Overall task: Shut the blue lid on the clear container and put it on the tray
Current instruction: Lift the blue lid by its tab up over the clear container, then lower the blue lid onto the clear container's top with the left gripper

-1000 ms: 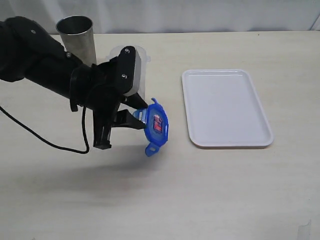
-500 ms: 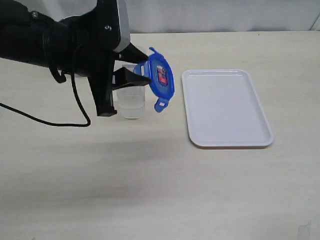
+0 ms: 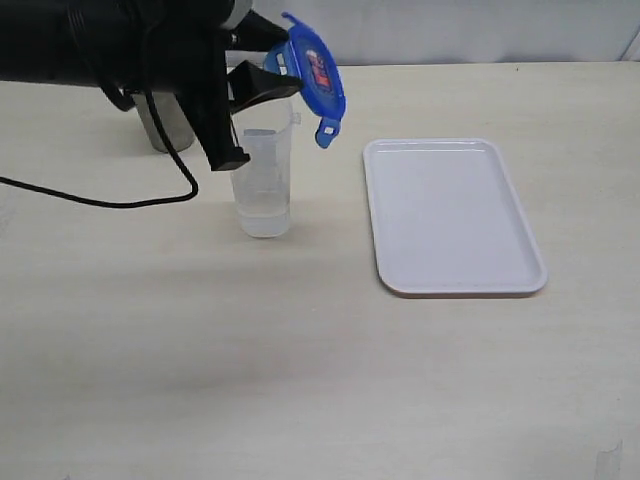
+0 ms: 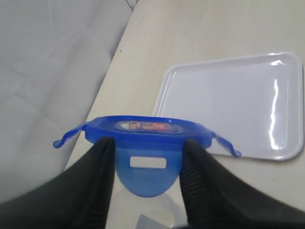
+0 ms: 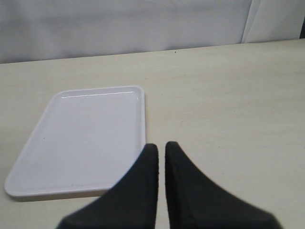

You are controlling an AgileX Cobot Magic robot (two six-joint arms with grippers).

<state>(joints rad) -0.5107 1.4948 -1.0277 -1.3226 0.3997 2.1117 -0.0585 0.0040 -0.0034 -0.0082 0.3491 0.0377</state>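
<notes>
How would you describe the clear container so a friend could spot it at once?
Start at the white tray; to its left in the exterior view, apart from it, stands the clear container, just below the blue lid that the left tool holds. Unlike the grey metal cup behind it, it is see-through.

1. Table (image 3: 320,380): pale beige with a faint wood grain, matte (it fills most of the exterior view).
2. Steel cup (image 3: 157,125): dull grey, upright near the table's far left edge, only its lower part showing.
3. Backdrop (image 3: 480,30): white cloth hanging behind the far edge.
</notes>
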